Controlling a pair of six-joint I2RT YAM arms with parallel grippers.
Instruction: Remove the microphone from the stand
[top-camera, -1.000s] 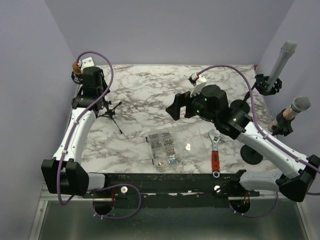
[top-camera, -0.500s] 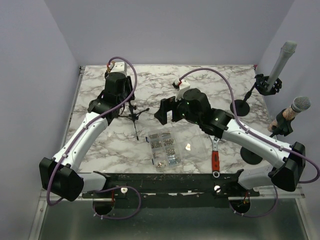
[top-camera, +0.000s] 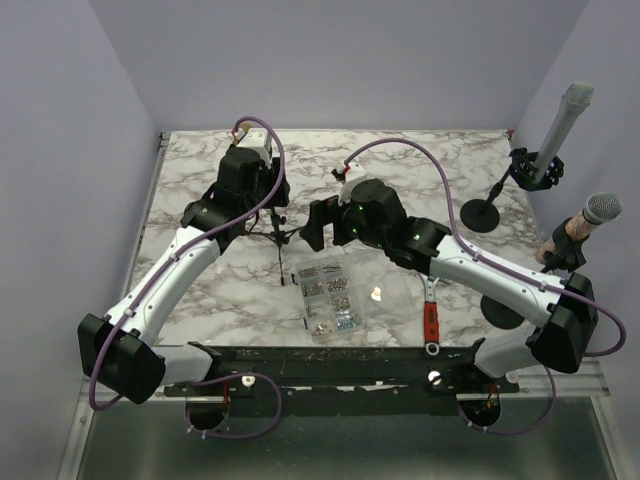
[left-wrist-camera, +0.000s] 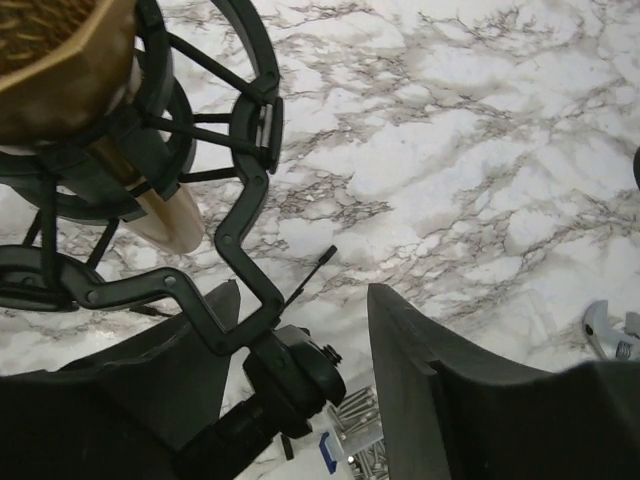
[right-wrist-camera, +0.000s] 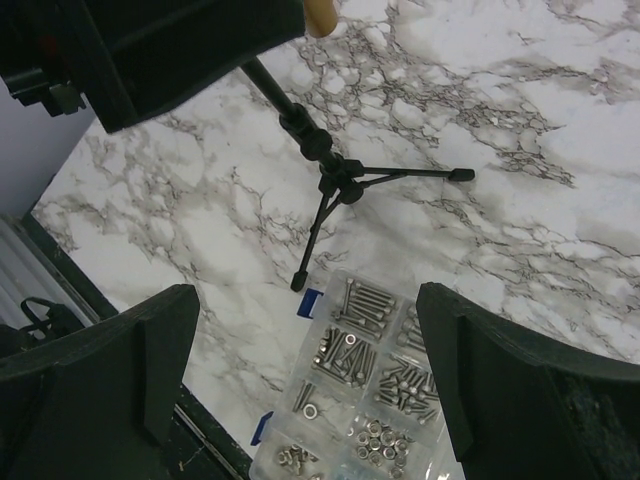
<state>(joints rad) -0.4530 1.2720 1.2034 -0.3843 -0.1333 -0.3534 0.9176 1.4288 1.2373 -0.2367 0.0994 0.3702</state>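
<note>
Gold mic (left-wrist-camera: 60, 60) on stand (left-wrist-camera: 295, 370) — long axis tilted, grille upper-left; L hand (left-wrist-camera: 303, 310) part-open round it, R hand (right-wrist-camera: 308, 300) wide, empty.

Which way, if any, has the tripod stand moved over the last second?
Yes. The tripod stand has shifted right, closing most of the gap to the screw box, which has not moved.

You get bright, even, soft light over the white grey-veined marble tabletop (top-camera: 230, 300), shadows there pale and diffuse, while the gold mesh microphone head (left-wrist-camera: 55, 70) sits blurred at your left wrist view's corner.
</note>
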